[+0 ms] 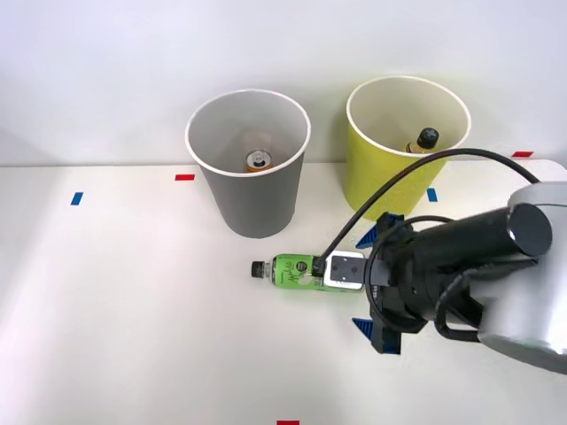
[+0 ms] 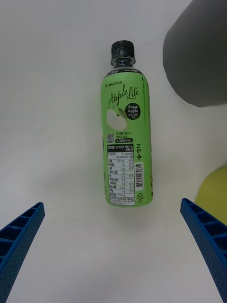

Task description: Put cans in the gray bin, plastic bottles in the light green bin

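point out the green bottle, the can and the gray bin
green bottle (image 2: pixel 125 147), right wrist view, on its label
can (image 1: pixel 258 160), front view, on its silver top
gray bin (image 1: pixel 252 204), front view, on its outer wall

This looks like a robot test lab: a plain white counter (image 1: pixel 133 310) against a bare white wall (image 1: pixel 106 71), with small blue tape marks (image 1: pixel 76 198) and red tape marks (image 1: pixel 184 177) stuck on it as position markers.

Can (image 1: pixel 258 160) inside left bin (image 1: pixel 252 208); one bottle (image 1: pixel 426 138) inside right bin (image 1: pixel 376 181); another bottle (image 1: pixel 288 270) lying on table (image 1: pixel 133 310) before both bins, cap leftward.
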Robot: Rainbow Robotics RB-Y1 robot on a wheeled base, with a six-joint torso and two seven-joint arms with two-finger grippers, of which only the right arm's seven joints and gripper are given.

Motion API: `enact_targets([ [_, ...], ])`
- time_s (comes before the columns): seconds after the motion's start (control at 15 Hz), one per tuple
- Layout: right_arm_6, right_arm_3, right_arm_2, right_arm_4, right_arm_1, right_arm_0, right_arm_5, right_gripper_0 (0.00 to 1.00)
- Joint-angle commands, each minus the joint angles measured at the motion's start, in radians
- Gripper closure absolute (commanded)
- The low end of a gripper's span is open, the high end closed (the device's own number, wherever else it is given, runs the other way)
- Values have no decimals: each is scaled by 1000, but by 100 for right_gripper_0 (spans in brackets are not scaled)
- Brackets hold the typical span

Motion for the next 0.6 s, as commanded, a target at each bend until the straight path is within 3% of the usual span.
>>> enact_targets([
  [0.07, 148, 116, 1, -45, 49, -50, 2, 0],
  [0.27, 251, 248, 1, -119, 147, -128, 91, 0],
  [0.6, 274, 392, 1, -47, 315, -173, 148, 0],
])
